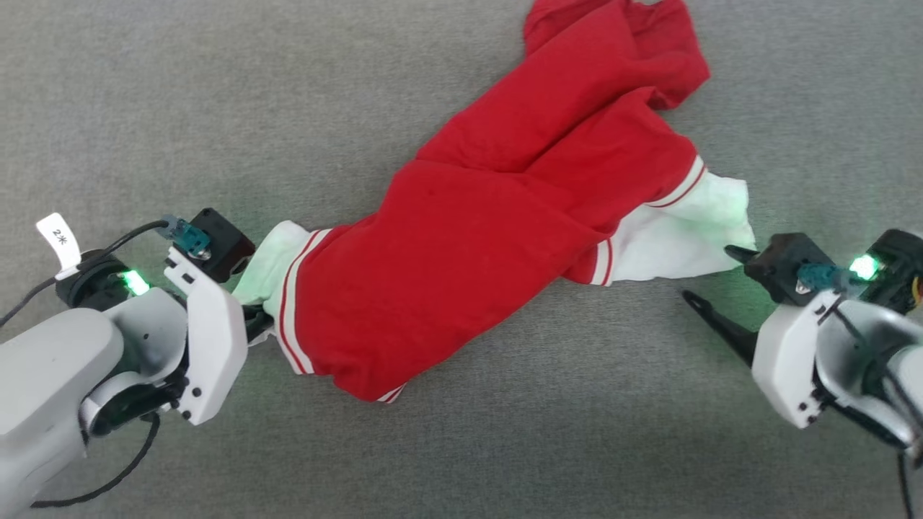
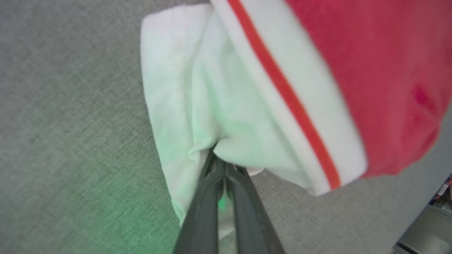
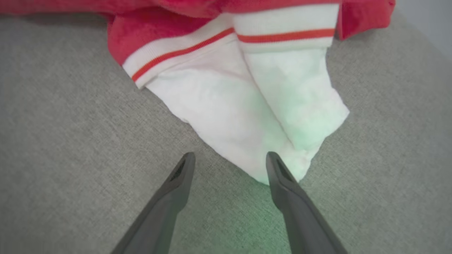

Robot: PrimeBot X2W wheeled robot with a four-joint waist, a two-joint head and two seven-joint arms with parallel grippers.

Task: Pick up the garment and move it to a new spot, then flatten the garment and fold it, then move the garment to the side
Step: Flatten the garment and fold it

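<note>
Garment (image 1: pixel 469 238), white end in left end effector (image 2: pixel 219 164)

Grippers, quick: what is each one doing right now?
Left gripper: closed on the garment, at its white end.
Right gripper: open, holding nothing.

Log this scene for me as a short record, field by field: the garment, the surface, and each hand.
garment: red, crumpled, lying diagonally, a white panel at each end
surface: grey fabric
left hand: shut on left white panel
right hand: open, at the tip of right white panel, not gripping
</note>
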